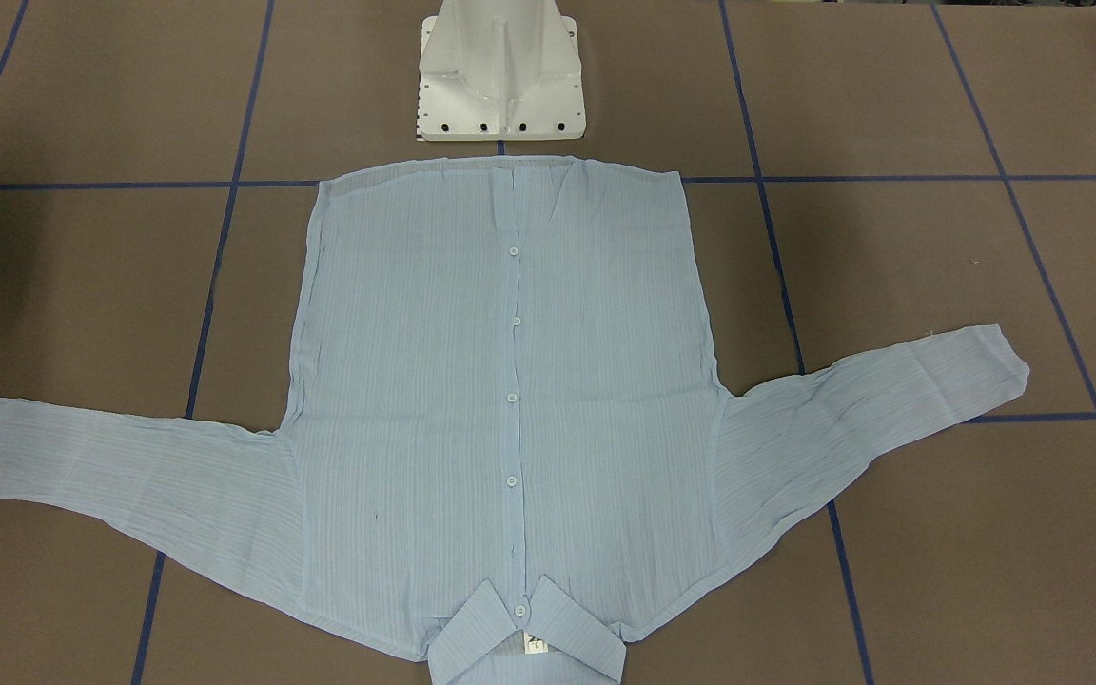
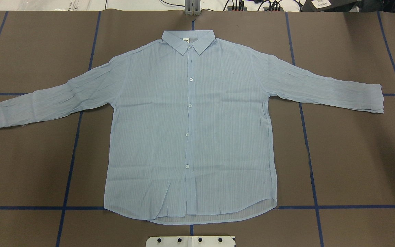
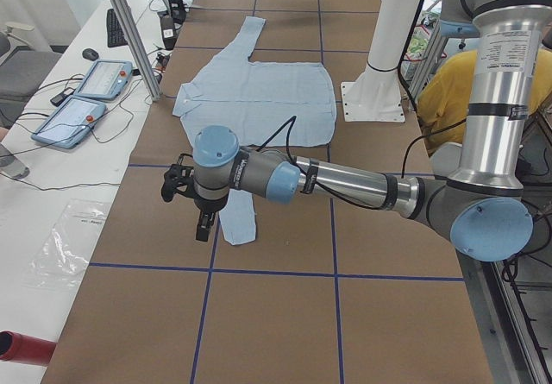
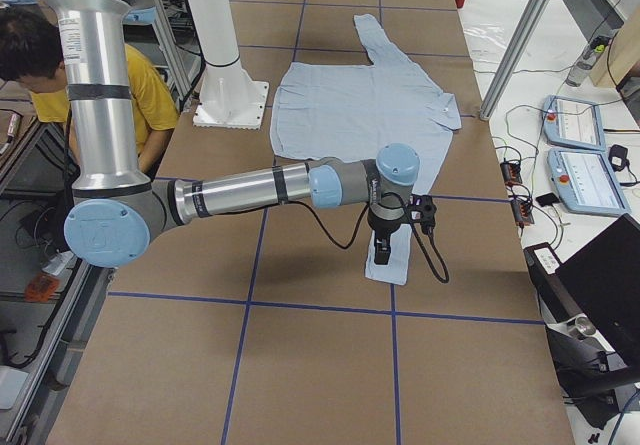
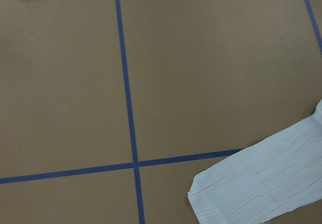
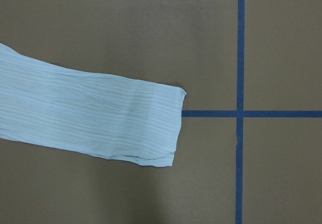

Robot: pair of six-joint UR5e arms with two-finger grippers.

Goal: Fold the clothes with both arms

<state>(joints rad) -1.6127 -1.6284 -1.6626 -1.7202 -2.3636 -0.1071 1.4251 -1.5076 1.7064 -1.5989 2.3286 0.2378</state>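
The light blue striped shirt (image 2: 190, 130) lies flat and buttoned on the brown table, front up, collar (image 2: 188, 40) on the far side from the robot and both sleeves spread out sideways. In the exterior left view my left gripper (image 3: 204, 220) hangs above the table just beside the near sleeve's cuff (image 3: 240, 224). In the exterior right view my right gripper (image 4: 381, 250) hangs above the other cuff (image 4: 392, 260). I cannot tell whether either is open or shut. The wrist views show only the cuffs (image 5: 256, 189) (image 6: 100, 118), with no fingers. Neither arm shows in the overhead or front-facing views.
The white pedestal base (image 1: 500, 71) stands just behind the shirt's hem. Blue tape lines (image 2: 77, 137) grid the table. A person in a yellow top (image 4: 150, 95) sits behind the robot. Control tablets (image 3: 82, 99) lie on the side bench beyond an aluminium post (image 3: 129, 30).
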